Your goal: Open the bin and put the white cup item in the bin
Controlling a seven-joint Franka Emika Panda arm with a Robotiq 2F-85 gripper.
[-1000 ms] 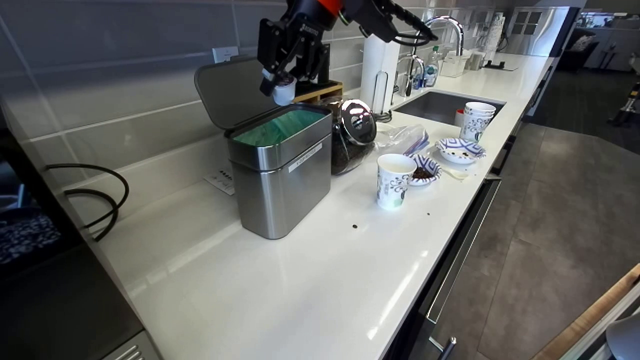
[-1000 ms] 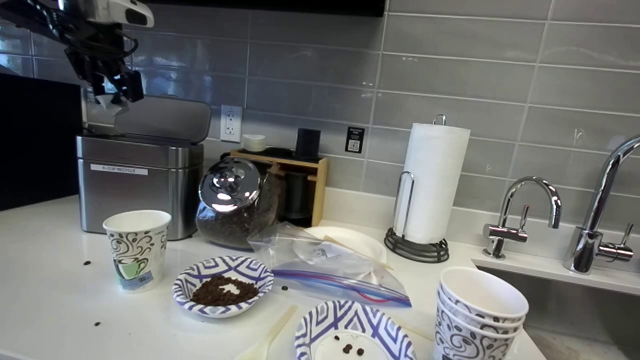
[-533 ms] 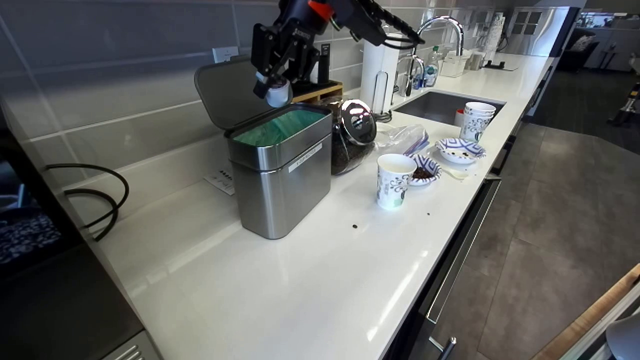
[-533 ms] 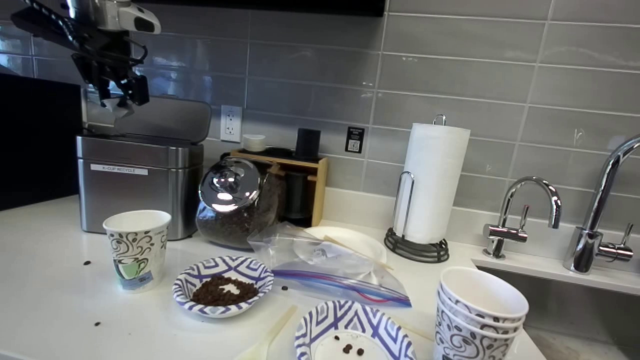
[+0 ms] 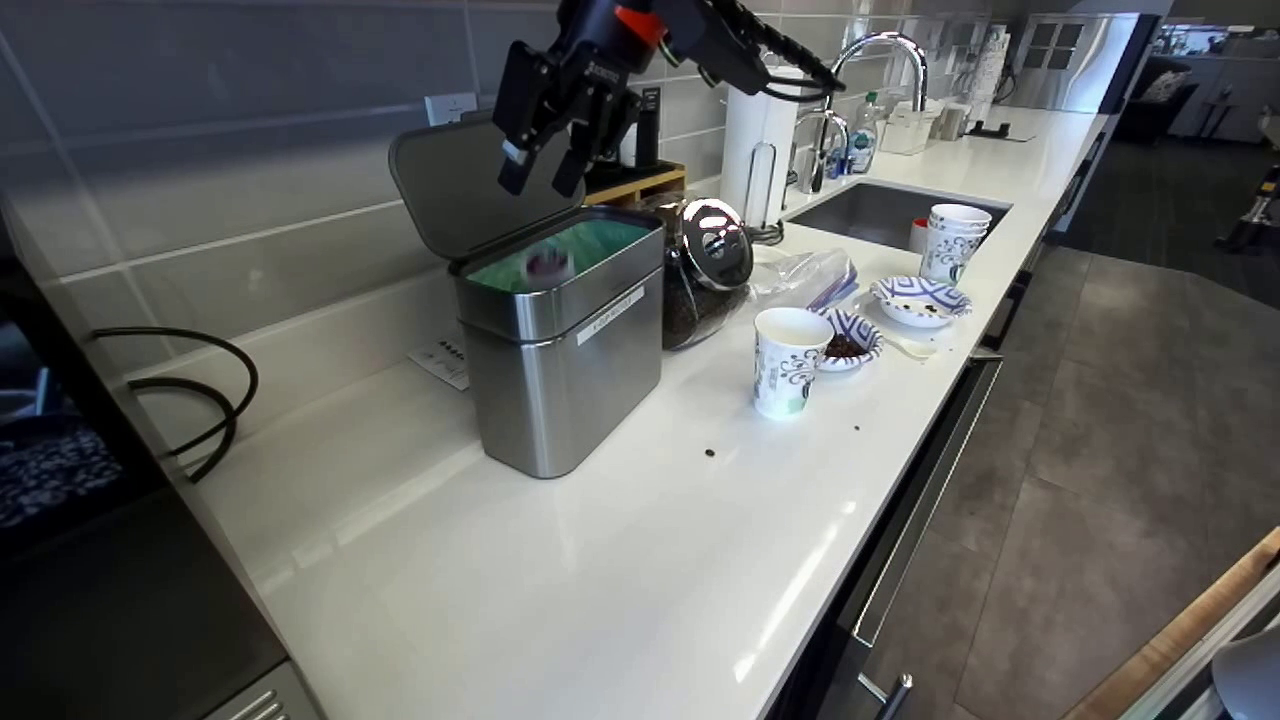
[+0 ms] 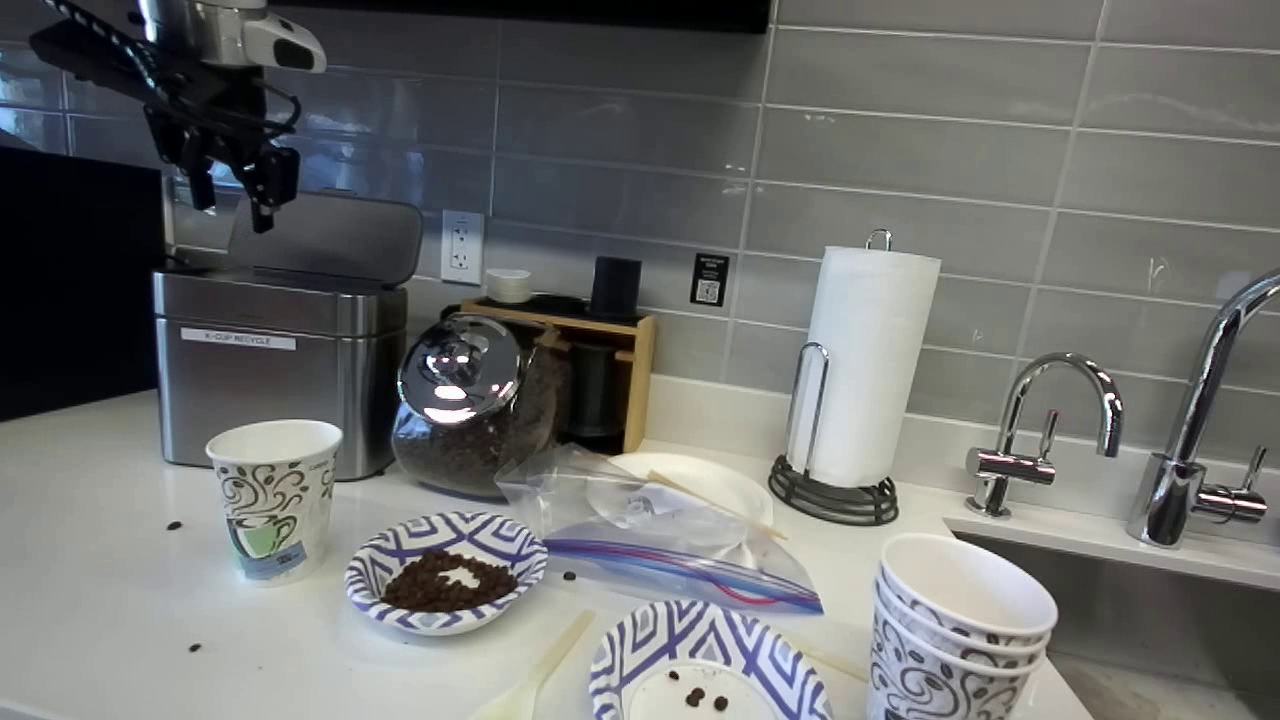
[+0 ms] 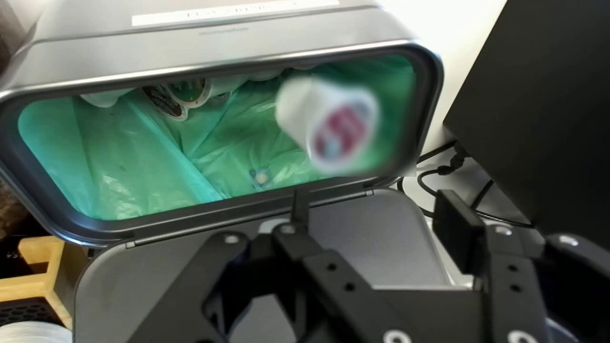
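One small white cup (image 7: 326, 123), blurred, apparently falling, is at the mouth of the bin (image 5: 570, 395). Gripper (image 5: 541, 183) hangs above the bin, spread wide, holding nothing. Cup likely light, stiffish, smooth; best pinched gently by its sides below the rim.

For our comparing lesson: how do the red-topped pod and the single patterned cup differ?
Size: the red-topped pod is much smaller than the single patterned cup.
Top: the pod's is covered and partly red; the cup's is open.
Pose: the pod is tilted in the mouth of the bin; the cup stands upright on the counter.
Both are mainly white.
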